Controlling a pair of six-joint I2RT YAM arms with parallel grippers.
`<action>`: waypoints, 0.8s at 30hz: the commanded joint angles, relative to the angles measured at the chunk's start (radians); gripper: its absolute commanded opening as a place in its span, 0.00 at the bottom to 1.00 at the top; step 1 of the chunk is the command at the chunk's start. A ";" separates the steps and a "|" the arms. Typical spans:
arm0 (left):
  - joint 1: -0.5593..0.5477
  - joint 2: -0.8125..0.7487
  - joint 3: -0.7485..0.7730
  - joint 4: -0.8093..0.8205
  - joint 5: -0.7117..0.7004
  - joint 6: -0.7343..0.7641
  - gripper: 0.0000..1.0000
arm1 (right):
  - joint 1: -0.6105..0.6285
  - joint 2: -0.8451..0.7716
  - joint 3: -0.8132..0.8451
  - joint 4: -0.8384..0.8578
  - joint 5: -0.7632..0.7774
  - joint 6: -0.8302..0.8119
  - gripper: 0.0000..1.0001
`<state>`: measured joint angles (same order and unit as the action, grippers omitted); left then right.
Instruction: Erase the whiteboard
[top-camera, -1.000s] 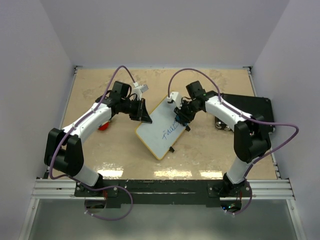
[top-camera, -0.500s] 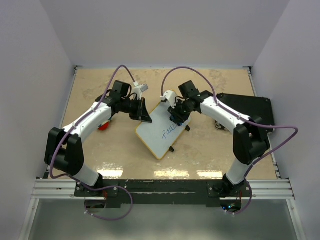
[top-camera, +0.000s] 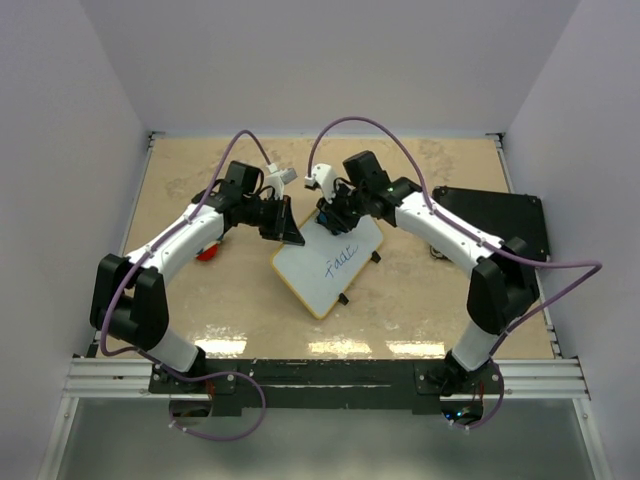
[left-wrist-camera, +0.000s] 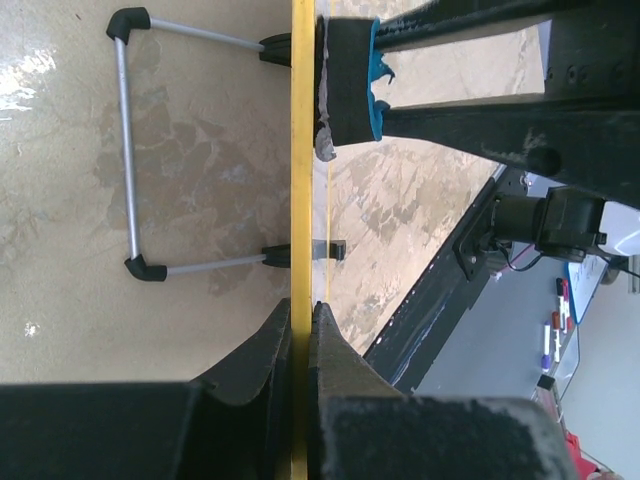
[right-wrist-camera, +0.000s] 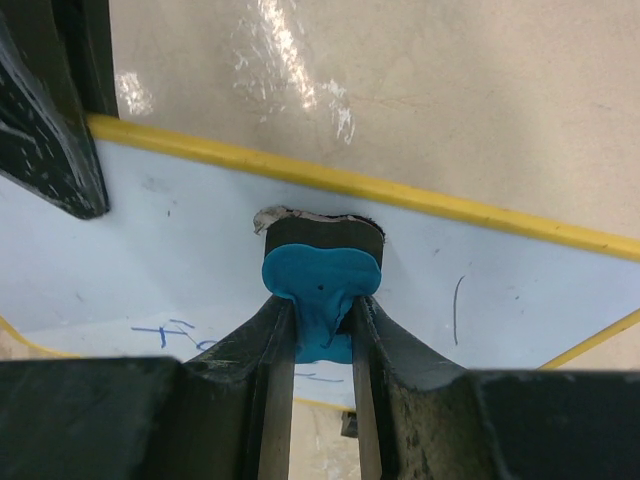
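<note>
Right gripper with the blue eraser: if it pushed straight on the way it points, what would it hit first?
The whiteboard: the right gripper points at its white face, and the eraser it holds seems to touch it, near the yellow frame. Depth is hard to judge.

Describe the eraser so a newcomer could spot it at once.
Find the central yellow-framed whiteboard. Near its far corner the right fingers pinch a small eraser, black pad against the white surface. Its bright blue top sets it apart from the all-black fingers.

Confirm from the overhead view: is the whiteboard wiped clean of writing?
No, blue handwriting shows on the whiteboard, on the near side of the eraser in the right gripper.
</note>
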<state>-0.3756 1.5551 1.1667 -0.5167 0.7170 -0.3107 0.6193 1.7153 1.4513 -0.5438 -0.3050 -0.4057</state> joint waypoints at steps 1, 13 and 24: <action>-0.005 0.011 0.014 0.049 -0.050 0.030 0.00 | -0.003 -0.039 -0.141 0.005 0.036 -0.039 0.00; -0.005 0.008 0.007 0.046 -0.047 0.035 0.00 | -0.039 -0.075 -0.397 -0.021 0.081 -0.079 0.00; -0.005 0.008 0.007 0.046 -0.045 0.036 0.00 | -0.001 -0.132 -0.200 -0.001 0.024 0.034 0.00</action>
<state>-0.3763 1.5551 1.1667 -0.5148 0.7208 -0.3019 0.5877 1.6428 1.1217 -0.5999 -0.2466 -0.4343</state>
